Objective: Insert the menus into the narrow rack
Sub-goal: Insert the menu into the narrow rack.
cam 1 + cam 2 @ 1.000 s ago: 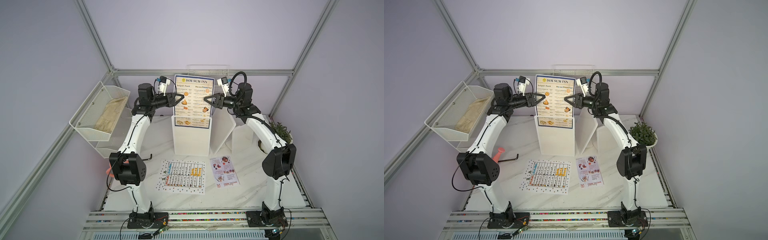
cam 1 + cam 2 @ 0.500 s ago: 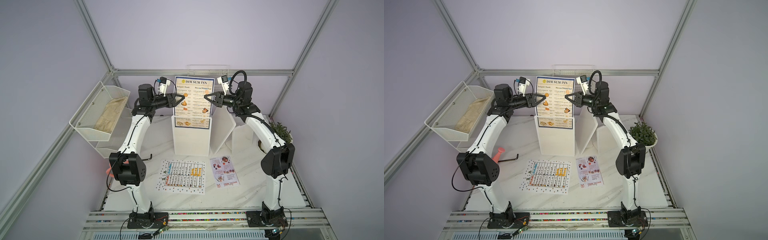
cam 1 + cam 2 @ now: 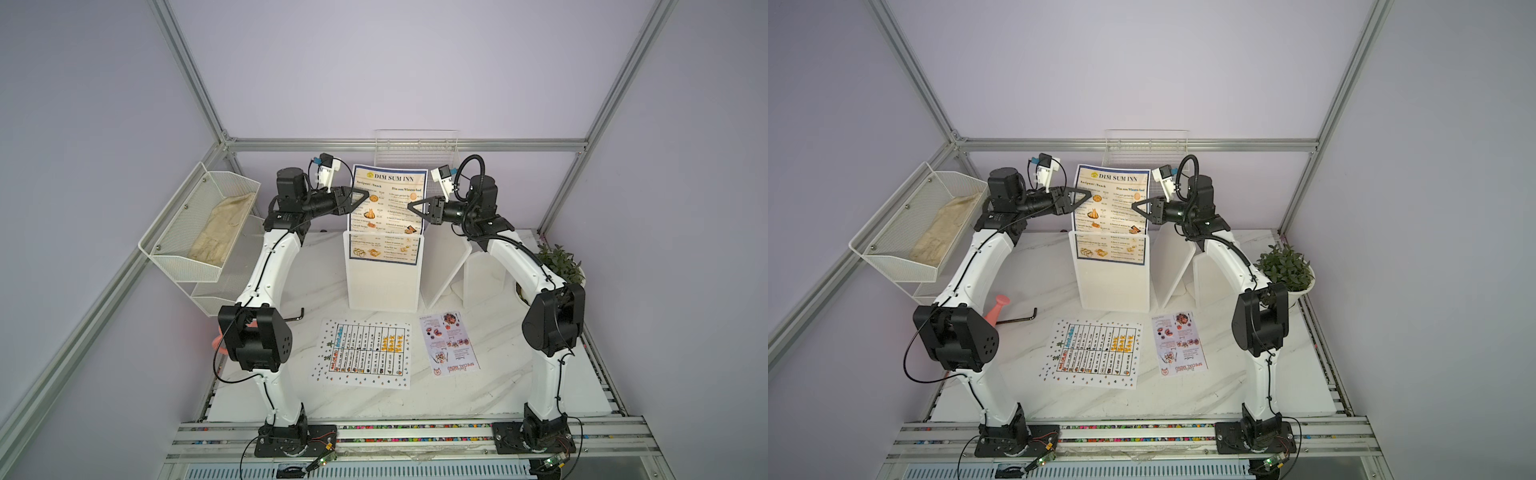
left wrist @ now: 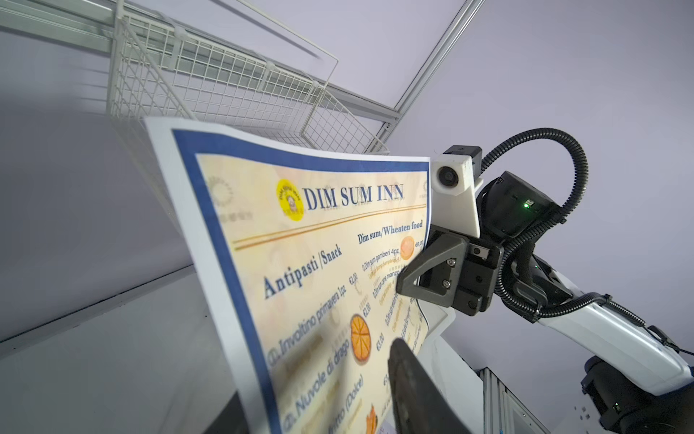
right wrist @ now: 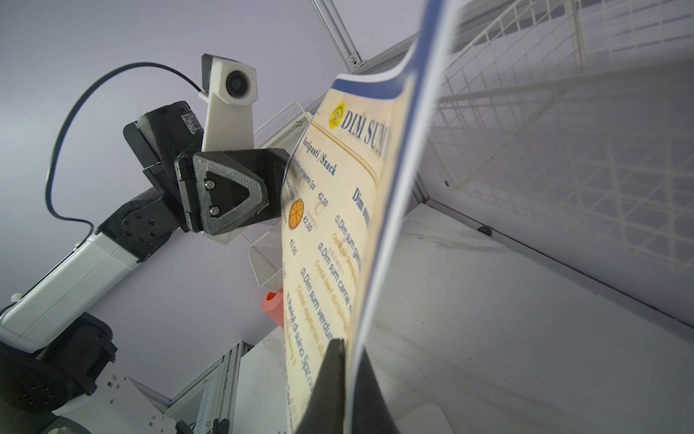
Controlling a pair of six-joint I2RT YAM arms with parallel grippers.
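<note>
- DIM SUM INN menu (image 3: 388, 208) stands upright, its lower part down in the white rack (image 3: 382, 274) at table centre.
- My right gripper (image 3: 411, 206) is clamped on the menu's right edge.
- My left gripper (image 3: 365, 195) sits at the left edge, jaws partly apart; grip unclear.
- Grid menu (image 3: 363, 353) and SPECIAL MENU leaflet (image 3: 449, 343) lie flat before the rack.

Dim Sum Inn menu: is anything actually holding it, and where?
Yes. The jaws of the right arm are shut on one side edge of the menu. Those of the left arm straddle the opposite edge; whether they grip cannot be told.
</note>
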